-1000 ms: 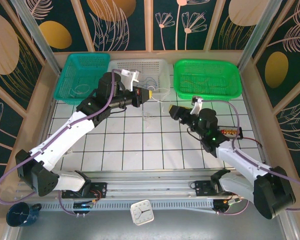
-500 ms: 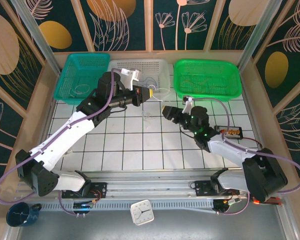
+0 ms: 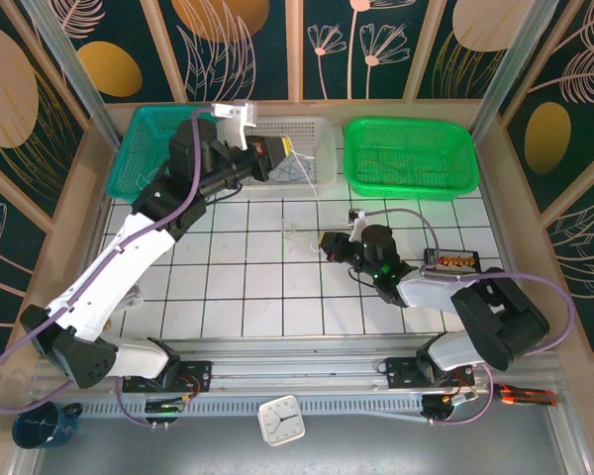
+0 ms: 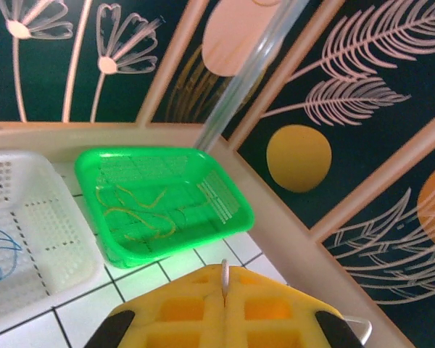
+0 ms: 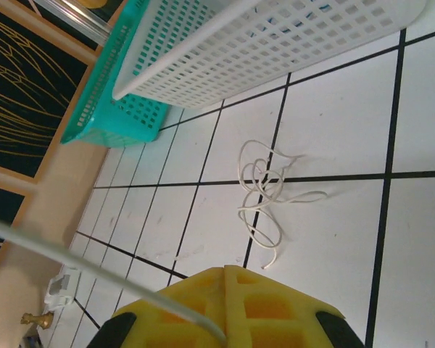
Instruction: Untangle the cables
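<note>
1. Top external view: the left gripper hangs over the white basket at upper centre. Its wrist view shows the jaws closed on a thin pale wire.
2. The right gripper sits low over the tiles at mid-frame, jaws closed. In its wrist view a pale strand runs from them toward the left edge, so it looks pinched.
3. Done, as I read it: yellow cables lie in the green basket, and a blue cable lies in the white one.
4. Remaining: a loose white cable lies looped on the tiles just ahead of the right gripper, apart from the baskets, plus whatever the grippers hold. Probably past halfway.
</note>
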You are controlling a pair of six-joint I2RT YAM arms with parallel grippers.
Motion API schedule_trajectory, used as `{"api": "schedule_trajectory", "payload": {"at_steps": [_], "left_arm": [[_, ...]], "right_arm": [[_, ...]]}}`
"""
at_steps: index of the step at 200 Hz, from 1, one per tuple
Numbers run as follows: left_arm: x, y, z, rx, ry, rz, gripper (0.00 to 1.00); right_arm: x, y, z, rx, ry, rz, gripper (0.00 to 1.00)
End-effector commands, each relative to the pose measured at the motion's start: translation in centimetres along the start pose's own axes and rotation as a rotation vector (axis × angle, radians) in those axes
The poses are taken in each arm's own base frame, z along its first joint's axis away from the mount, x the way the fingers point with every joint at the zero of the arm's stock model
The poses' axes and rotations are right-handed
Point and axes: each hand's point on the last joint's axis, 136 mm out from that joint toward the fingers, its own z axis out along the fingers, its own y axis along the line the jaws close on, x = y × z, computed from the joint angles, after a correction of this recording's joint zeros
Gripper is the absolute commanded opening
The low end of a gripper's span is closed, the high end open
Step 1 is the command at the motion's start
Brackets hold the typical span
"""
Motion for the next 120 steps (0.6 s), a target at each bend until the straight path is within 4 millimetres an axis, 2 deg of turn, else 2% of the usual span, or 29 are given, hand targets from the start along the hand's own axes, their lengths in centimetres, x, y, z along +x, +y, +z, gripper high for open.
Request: {"api": "schedule_trajectory", "payload": {"at_steps": [1, 21, 43, 62, 89, 120], "left_arm": [[-4.1, 0.2, -1.9, -0.030, -0.131, 0.012, 0.00], [-5.2, 1.1, -2.6, -0.058, -0.167, 0.009, 0.00], [-6.3, 2.3, -3.1, -0.102, -0.196, 0.016, 0.00], [-7.4, 3.5, -3.8, -0.149, -0.225, 0.035, 0.00], [-9.8, 5.2, -5.2, -0.216, -0.272, 0.066, 0.00], [-13.1, 8.5, -7.6, -0.364, -0.347, 0.116, 0.00]], "right_arm": [[-0.3, -0.2, 0.2, 0.000, -0.033, 0.009, 0.00], [-0.3, 0.0, 0.6, -0.006, -0.027, 0.011, 0.00], [-0.4, 0.3, 1.0, -0.011, -0.020, 0.009, 0.18], [-0.5, 0.4, 1.2, -0.009, -0.015, 0.007, 0.26], [-0.5, 0.3, 1.3, 0.000, -0.012, 0.006, 0.28], [-0.6, 0.3, 1.0, 0.009, -0.013, 0.000, 0.33]]}}
